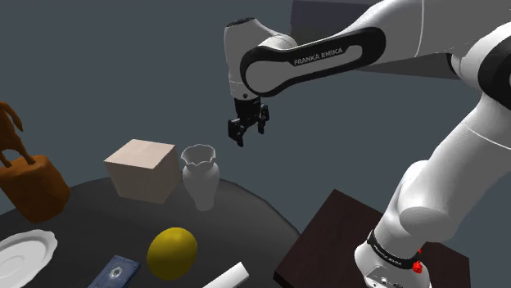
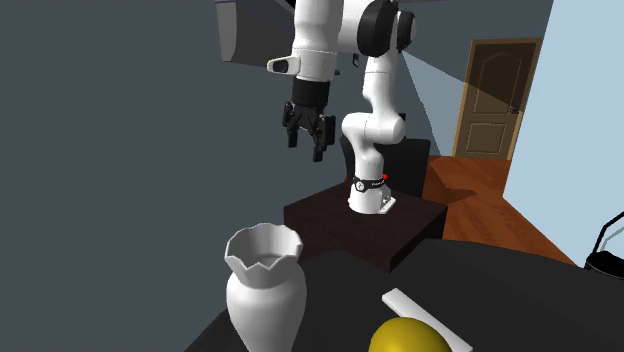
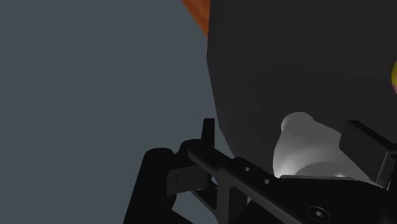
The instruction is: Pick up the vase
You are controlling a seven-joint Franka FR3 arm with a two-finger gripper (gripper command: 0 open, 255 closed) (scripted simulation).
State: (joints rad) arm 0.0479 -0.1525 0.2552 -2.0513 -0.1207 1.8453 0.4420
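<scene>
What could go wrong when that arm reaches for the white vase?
1. The vase stands upright close beside the box. A finger of the open gripper, coming down, might bump either one and tip the vase.
2. Its body is rounded under a flared rim, so the fingers might slip.
3. It stands near the table's edge, so a knock could send it off.

Cropped by the second exterior view's bottom edge: the foot of the vase (image 2: 265, 290) and most of the yellow fruit (image 2: 408, 338). Cropped at that view's right edge: a black object (image 2: 606, 255), too partial to name. In the shoulder view, cut by the left or bottom edge: plate (image 1: 23, 255), blue flat item (image 1: 115, 272), white roll (image 1: 229, 276), brown figure (image 1: 10, 131). In the wrist view, upper part of the vase masked by the body of the gripper (image 1: 250, 135).
</scene>
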